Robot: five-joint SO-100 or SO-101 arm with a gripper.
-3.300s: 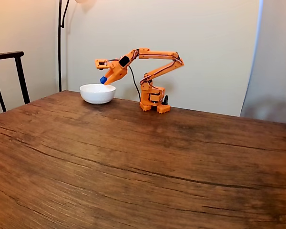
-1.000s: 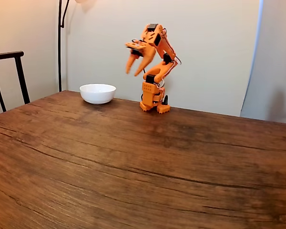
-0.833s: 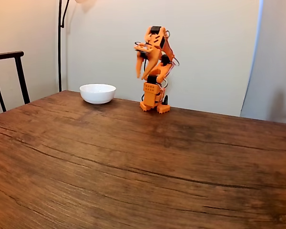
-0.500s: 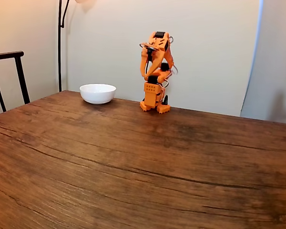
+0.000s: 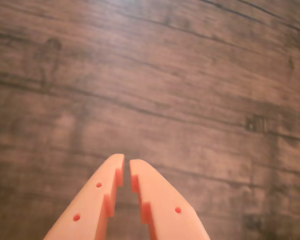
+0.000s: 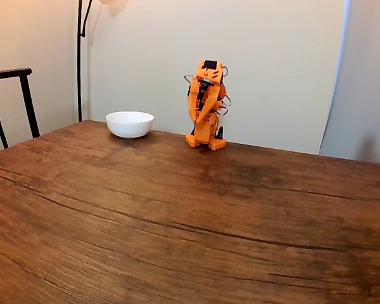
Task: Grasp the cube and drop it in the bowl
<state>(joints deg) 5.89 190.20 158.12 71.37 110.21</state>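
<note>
The bowl [image 6: 130, 123] is seen in the fixed view at the far side of the wooden table [image 6: 177, 215], sitting upright with its open side up. It is round, so no long side can be picked out. The cube cannot be seen, and what is inside the bowl is hidden by its rim. No writing or labels can be read on anything. The orange arm [image 6: 206, 104] is folded up over its base, to the right of the bowl and well apart from it. In the wrist view, the gripper [image 5: 126, 167] is seen over bare wood, with its jaws nearly pressed together and nothing held between them.
</note>
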